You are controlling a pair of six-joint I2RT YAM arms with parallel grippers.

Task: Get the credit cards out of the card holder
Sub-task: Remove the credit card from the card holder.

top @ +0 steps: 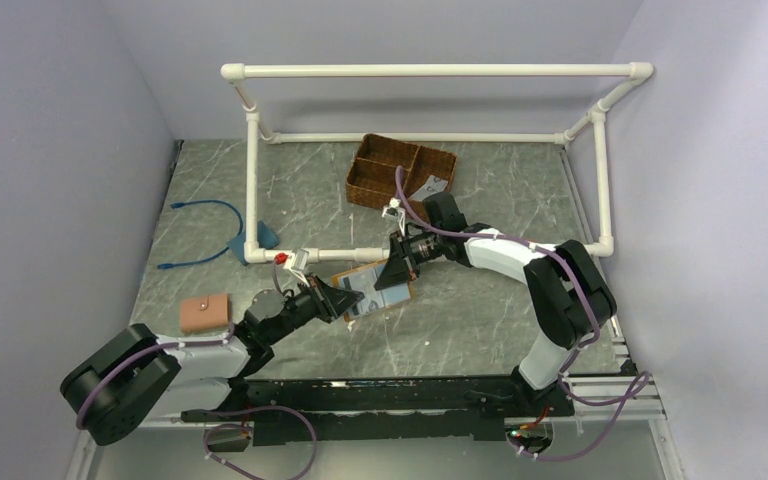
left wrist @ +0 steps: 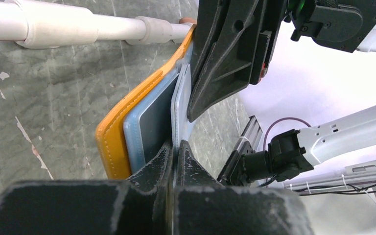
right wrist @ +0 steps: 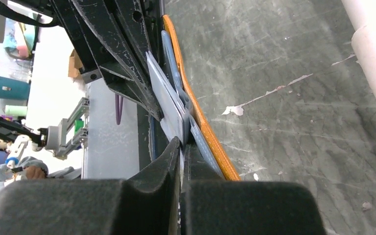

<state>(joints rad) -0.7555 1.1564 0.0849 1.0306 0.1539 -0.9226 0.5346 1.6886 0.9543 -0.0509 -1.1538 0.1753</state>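
1. Nearest: left gripper (left wrist: 175,149), fingers pressed together on the open card holder (left wrist: 112,134), held on edge at mid-table (top: 480,310).
2. Just beyond: right gripper (right wrist: 181,147), pinched tight on the credit cards (right wrist: 169,100), these partly seated in the slots.
3. Step in hand, by judgement: extraction. Calls next for a straight pull along the slot, left grip firm.
4. Farthest: white pipe frame (top: 360,254).

Pale lavender walls (top: 50,150) fill the left, top and right of the view around a grey marbled table (top: 480,320), with a white pipe frame (top: 430,71) standing across its upper middle under soft, even light.
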